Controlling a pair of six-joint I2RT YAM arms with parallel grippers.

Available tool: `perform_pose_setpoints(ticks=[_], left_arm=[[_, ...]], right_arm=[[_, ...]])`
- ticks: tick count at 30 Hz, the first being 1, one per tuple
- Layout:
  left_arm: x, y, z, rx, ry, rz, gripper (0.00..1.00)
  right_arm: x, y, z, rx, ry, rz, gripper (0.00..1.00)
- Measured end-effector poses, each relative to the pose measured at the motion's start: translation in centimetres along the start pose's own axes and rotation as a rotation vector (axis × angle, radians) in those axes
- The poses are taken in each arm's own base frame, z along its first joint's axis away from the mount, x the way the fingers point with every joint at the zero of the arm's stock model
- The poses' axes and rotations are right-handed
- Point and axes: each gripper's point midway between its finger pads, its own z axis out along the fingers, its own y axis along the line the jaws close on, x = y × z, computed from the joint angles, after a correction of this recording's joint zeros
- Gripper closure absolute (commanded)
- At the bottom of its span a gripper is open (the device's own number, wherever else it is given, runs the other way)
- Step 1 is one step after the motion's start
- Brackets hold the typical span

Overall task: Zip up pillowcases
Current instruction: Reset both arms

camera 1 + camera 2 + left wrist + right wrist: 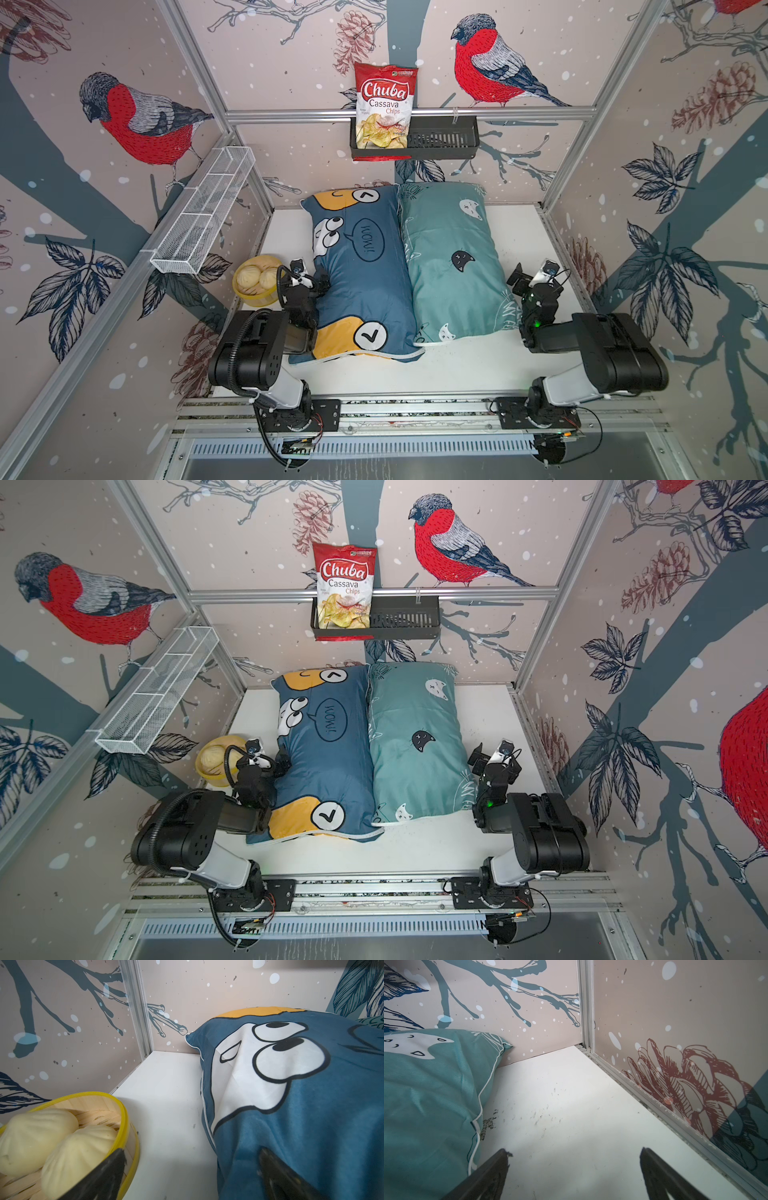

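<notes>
Our left gripper (190, 1152) stood wide against the blue pillowcase (361, 266), our right gripper (575, 1150) wide beside the teal pillowcase (449, 257) (both empty). We judged that finding each zipper pull came first.

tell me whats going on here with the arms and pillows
A dark blue cartoon pillow and a teal cat pillow lie side by side on the white table, waiting to be zipped up. The left gripper is open at the blue one's outer edge. The right gripper is open over bare table beside the teal one. Neither holds anything.
</notes>
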Motion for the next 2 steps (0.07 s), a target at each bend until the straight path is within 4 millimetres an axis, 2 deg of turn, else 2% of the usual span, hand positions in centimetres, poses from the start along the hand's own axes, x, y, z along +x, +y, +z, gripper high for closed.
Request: perform_pose_setpoints(ticks=[2], left_arm=[[0.0, 0.0, 0.0, 0.0, 0.0, 0.0, 0.0]], right_arm=[[0.01, -0.01, -0.03, 0.0, 0.0, 0.0, 0.0]])
